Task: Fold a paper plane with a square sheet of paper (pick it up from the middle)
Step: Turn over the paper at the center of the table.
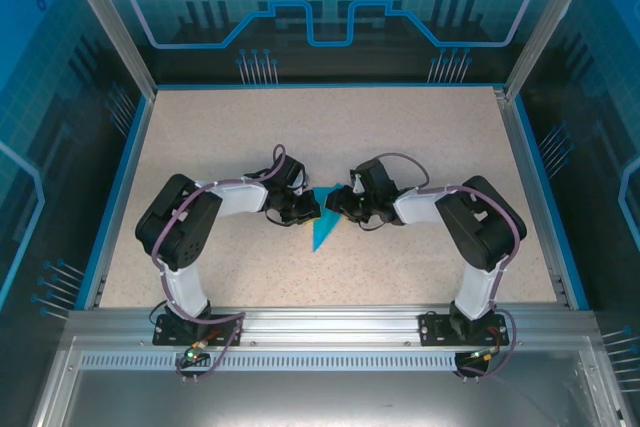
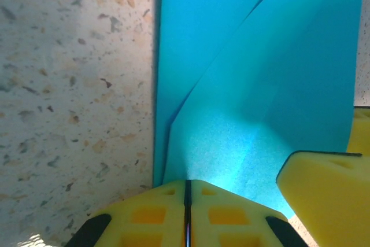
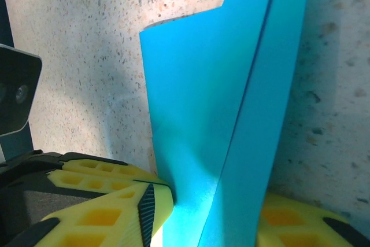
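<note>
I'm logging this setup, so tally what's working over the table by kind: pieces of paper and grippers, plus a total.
Cyan paper, one folded piece: 1
Grippers with yellow fingers, the left gripper and the right gripper: 2
Total: 3

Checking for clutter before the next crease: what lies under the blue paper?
Speckled table shows around the folded blue paper. Whatever lies directly beneath the paper is covered by it.
</note>
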Controlling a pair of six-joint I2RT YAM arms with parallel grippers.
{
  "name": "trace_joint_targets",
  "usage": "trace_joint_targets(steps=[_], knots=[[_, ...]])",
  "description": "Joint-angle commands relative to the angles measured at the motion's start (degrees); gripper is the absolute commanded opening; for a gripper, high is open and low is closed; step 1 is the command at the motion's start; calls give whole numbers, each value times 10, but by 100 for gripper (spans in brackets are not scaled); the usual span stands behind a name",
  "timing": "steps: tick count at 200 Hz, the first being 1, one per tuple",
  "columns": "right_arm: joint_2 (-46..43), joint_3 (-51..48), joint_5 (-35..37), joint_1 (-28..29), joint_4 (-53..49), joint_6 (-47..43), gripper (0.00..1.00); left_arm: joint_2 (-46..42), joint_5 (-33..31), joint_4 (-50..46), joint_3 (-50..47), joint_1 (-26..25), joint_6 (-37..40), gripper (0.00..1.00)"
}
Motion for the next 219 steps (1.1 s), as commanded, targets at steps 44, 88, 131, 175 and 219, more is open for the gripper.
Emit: trace_joint_targets(steps=[44,88,131,175,219], knots=[[30,19,-8,10,-14,-28,25,-31,4,6,-20,4,-8,11],[28,46,-10,10,-33,-47,9,-56,-1,11,-26,4,-9,12],[-22,73,22,6,-132,-98,5,-119,-39,19,-54,4,-15,16],[-98,167,216,23,-413,-222,5,-219,-144,-16,-90,6,-11,20],[9,383,596,100,-807,-193,6,-294,-244,-36,-129,15,-39,22]])
